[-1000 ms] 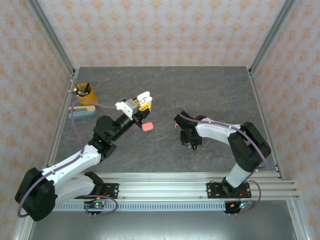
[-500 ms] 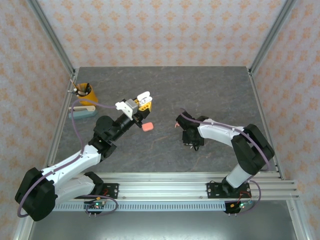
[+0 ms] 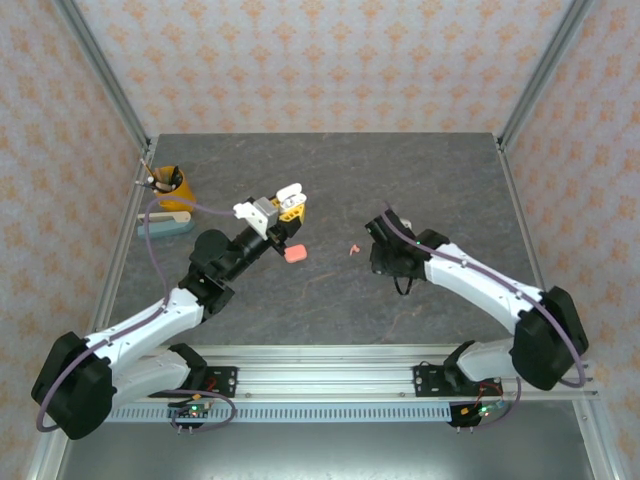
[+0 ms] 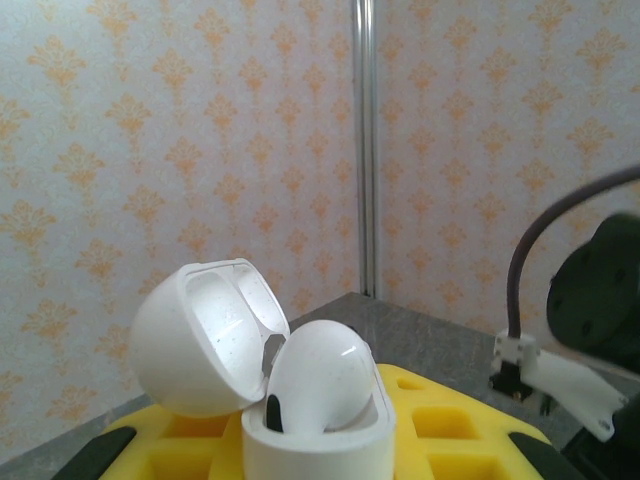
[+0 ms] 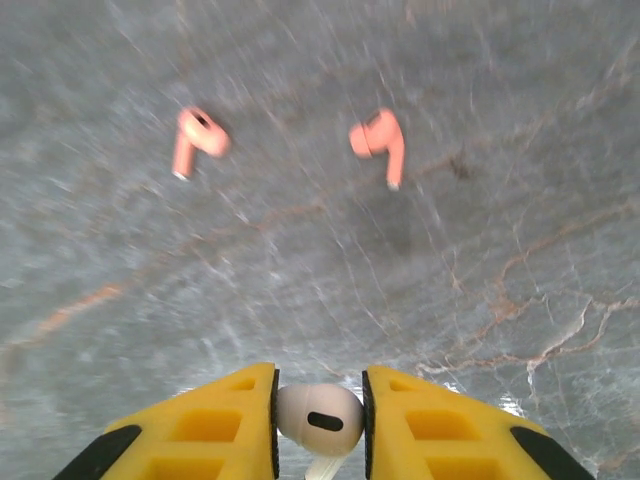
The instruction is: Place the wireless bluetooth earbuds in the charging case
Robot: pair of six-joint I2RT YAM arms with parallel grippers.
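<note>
The right gripper point(image 5: 318, 395) clamps a white plastic stemmed earbud point(image 5: 320, 420) between its yellow fingers. The right wrist view shows this grasp close up, while from above it is too small to tell. Two coral-pink hook-shaped earbuds point(image 5: 200, 138) lie on the grey marbled table point(image 5: 500, 250) at eleven and one o'clock of that gripper. The left gripper point(image 4: 315, 455) grasps a white clamshell charging case point(image 4: 310, 435), lid open, with a second white earbud point(image 4: 322, 375) seated inside. The top view adds a coral-pink rounded case point(image 3: 293, 253) at six o'clock of it.
</note>
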